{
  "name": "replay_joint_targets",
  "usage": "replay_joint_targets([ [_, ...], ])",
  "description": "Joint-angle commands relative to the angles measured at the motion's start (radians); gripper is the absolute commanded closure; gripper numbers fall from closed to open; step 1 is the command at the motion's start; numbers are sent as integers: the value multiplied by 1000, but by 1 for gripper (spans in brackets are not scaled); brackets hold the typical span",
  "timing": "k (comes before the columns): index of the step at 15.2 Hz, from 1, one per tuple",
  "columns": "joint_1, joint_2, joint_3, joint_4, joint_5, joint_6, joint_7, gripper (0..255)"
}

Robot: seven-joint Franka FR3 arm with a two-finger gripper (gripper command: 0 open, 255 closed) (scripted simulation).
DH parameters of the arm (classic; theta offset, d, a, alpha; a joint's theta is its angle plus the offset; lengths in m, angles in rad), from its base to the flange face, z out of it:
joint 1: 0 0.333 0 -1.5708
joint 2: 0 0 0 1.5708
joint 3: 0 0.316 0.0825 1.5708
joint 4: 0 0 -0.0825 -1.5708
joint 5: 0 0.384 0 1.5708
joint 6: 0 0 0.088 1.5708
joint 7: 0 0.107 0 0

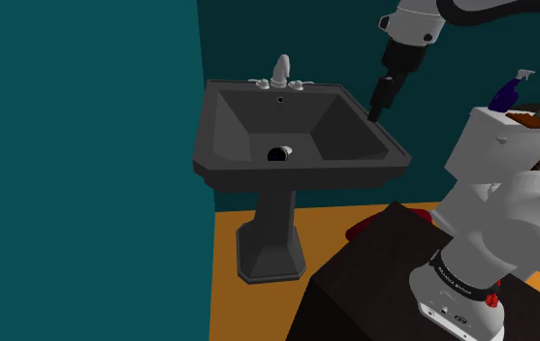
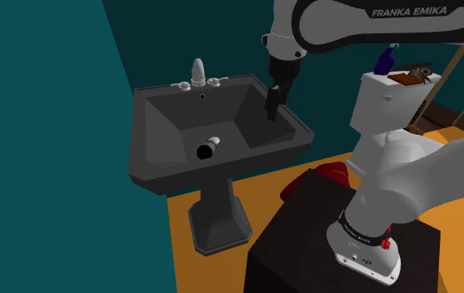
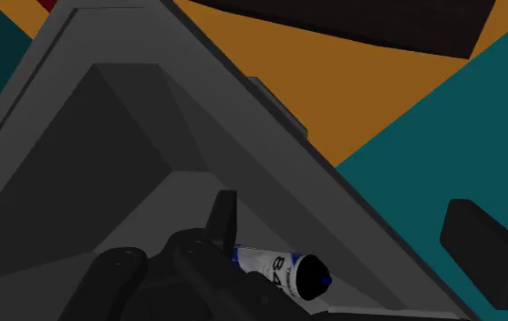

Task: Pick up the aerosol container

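Note:
The aerosol container (image 1: 279,153) lies on its side at the bottom of a dark grey pedestal sink (image 1: 301,169), by the drain. It is a white can with blue print and a black cap (image 2: 207,149). My black gripper (image 1: 376,107) hangs over the sink's rim on the shoulder view's right, above and well apart from the can. From the second exterior view the gripper (image 2: 271,104) points down into the basin (image 2: 222,171). The wrist view has the can (image 3: 284,271) low in the basin (image 3: 106,137). The gripper (image 3: 343,210) stands open, its fingers apart with nothing between them.
A pale faucet (image 1: 280,70) stands at the sink's back rim. A white toilet tank (image 1: 495,145) with a blue spray bottle (image 1: 506,92) on top is to the shoulder view's right. The dark stand (image 1: 374,281) sits on an orange floor. Teal walls lie behind.

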Motion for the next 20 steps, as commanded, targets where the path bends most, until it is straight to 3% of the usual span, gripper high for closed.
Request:
replay_joint_targets([
  [1,0,0,0,0,0,0,0,0],
  [10,-49,469,53,262,74,31,242,0],
  [20,-75,964,40,641,149,-27,466,0],
])
